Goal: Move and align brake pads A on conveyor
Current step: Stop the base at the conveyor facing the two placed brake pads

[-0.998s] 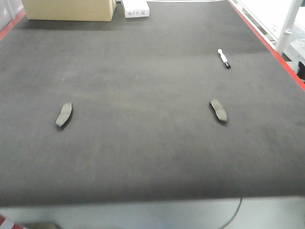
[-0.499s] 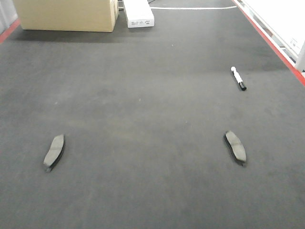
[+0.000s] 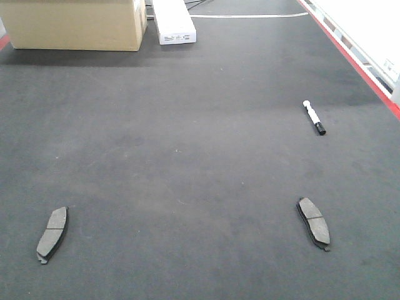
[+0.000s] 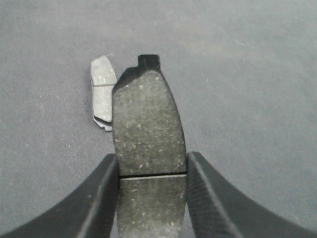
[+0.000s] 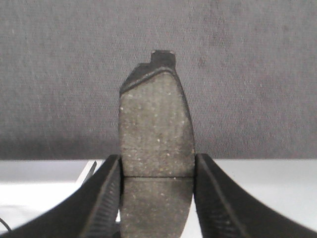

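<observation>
Clenched on both sides: left gripper (image 4: 151,166) holding a dark grey, speckled, slightly curved brake pad (image 4: 148,134) by its long edges at the centre groove, right gripper (image 5: 157,168) holding a matching grey pad (image 5: 156,131) the same way, black backing tab pointing away from each wrist. Below the left-held pad, a third grey pad (image 4: 102,91) lying flat on the dark charcoal felt-like conveyor belt (image 4: 247,74); below the right-held one, bare belt and a strip of pale steel table edge (image 5: 267,193). Front view now closer in than half a second back: two resting pads, near left (image 3: 52,225) and near right (image 3: 314,220), slid down toward the frame's bottom, well apart, angled inward; black-and-white marker pen (image 3: 314,117) lower too; cardboard box (image 3: 75,24) and white carton (image 3: 173,20) larger (camera or base moved, pads themselves apparently not). Judged: both carried pads not yet set down, rig closing on the belt, placement beside the lying pads probably next.
</observation>
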